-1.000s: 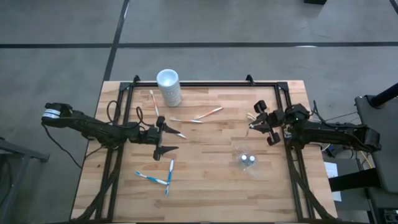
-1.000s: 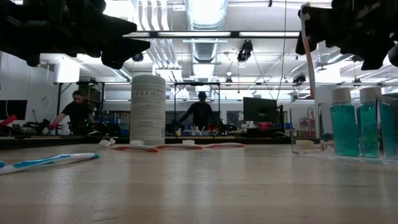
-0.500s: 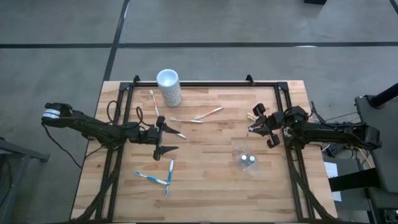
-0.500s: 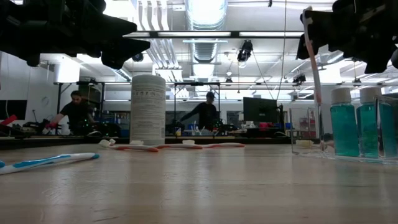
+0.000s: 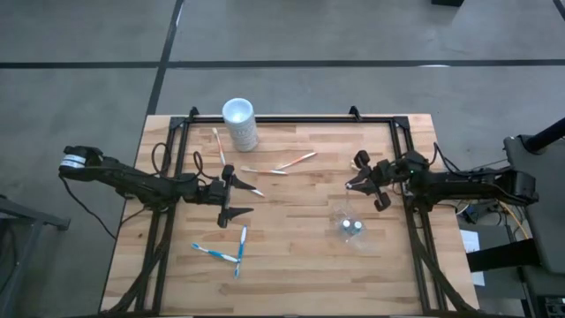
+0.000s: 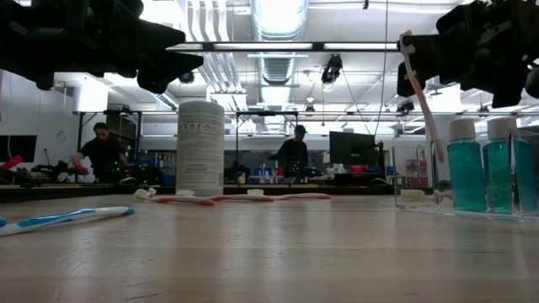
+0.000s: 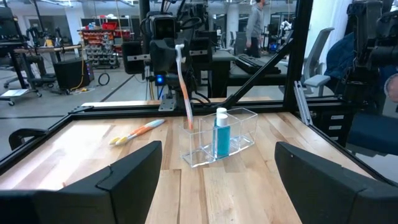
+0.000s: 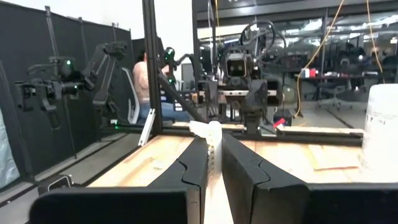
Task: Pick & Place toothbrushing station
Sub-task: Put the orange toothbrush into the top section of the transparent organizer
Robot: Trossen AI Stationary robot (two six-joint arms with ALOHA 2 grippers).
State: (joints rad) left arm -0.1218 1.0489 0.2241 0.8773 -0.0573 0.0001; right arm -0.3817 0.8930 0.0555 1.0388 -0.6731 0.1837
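The toothbrushing station is a clear plastic holder [image 5: 351, 226] [image 7: 241, 126] standing on the table's right half with teal bottles [image 7: 221, 132] in it. My right gripper [image 5: 360, 183] [image 8: 212, 152] hovers just beyond it, shut on an orange-and-white toothbrush [image 7: 185, 87]. The brush's lower end [image 7: 189, 126] is at the holder's rim; whether it is inside I cannot tell. Other orange-and-white brushes [image 5: 296, 161] lie flat on the far half of the table, and blue-and-white ones [image 5: 228, 253] on the near left. My left gripper [image 5: 235, 198] waits open at centre left, holding nothing. My right gripper pinches the toothbrush just below its white head [image 8: 211, 132] between its two fingers, coming roughly level from the table's right side and lying across the brush. The brush hangs below the fingers, head up, slanting down toward the clear holder [image 6: 414, 177].
A tall white cup [image 5: 240, 122] stands at the far edge, left of centre. A dark frame rail [image 5: 291, 118] runs around the tabletop. Bare wood lies in the middle between the two grippers. People stand in the room beyond the table.
My right gripper has sunk a little and gone toward the table's left with the toothbrush, rolling slightly. The brush, nearly upright before, now slants with its lower end at the clear holder. The left arm has kept still.
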